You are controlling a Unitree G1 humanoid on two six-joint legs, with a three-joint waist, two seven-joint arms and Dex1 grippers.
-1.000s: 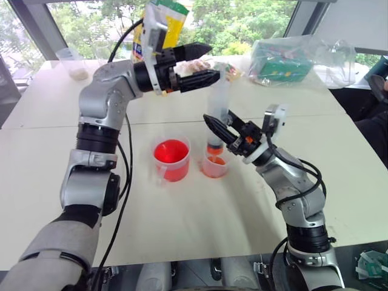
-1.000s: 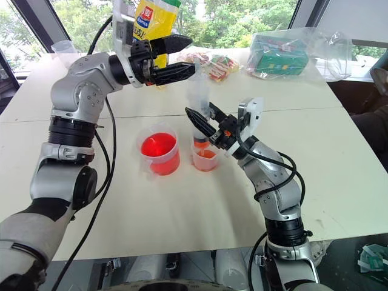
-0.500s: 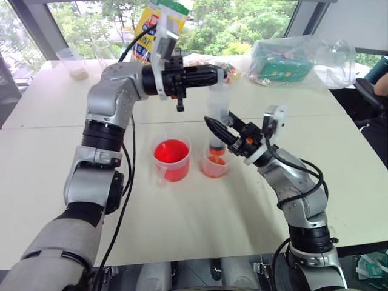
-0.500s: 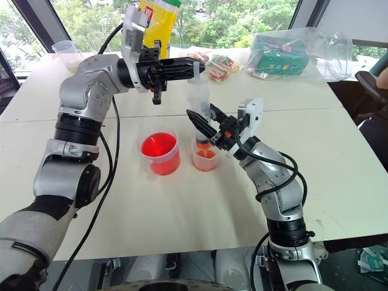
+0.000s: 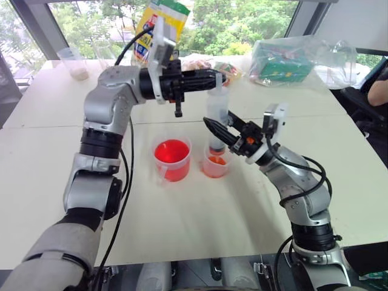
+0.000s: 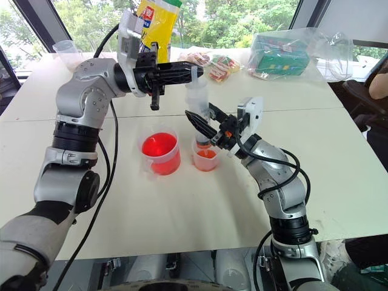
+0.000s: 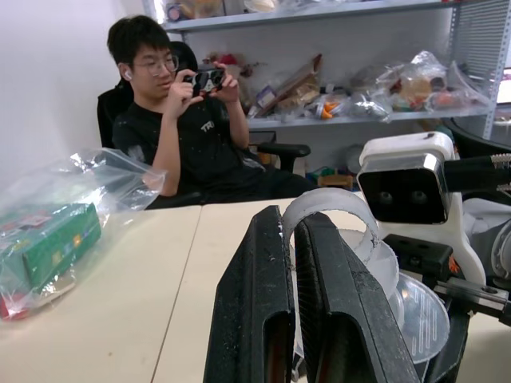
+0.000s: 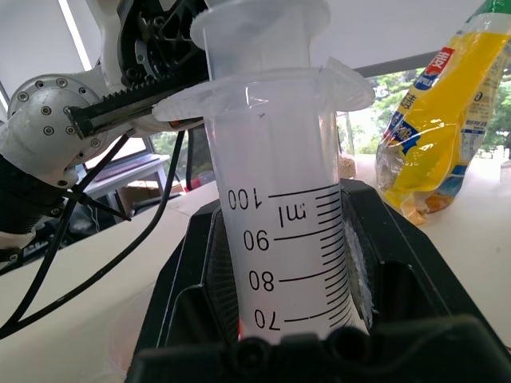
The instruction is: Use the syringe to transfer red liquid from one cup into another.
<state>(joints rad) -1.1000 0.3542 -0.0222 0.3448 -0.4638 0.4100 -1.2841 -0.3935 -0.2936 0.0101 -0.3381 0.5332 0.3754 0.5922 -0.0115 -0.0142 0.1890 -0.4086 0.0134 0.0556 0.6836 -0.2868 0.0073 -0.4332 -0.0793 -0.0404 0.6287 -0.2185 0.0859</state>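
**A:** Head camera first: where's the syringe?

**B:** Standing upright with its orange tip down in the small handleless cup, which holds pale orange-red liquid. The right gripper has its jaws clamped on the lower barrel. The handled beaker, full of bright red liquid, sits on the table just beside that small cup, on the robot's left of it.

**A:** And the left gripper?

**B:** Lying about level above the syringe, jaws squeezed together, tips right at the plunger top. Behind the syringe there's a yellow snack bag and a clear bag with a green box.

**A:** Left wrist camera?

**B:** The two black fingers are nearly touching each other, with the plunger's white ring just past them. A person sits beyond the table holding up a phone.

**A:** Right wrist camera?

**B:** The barrel is up close, with its printed scale, wedged between the jaws.
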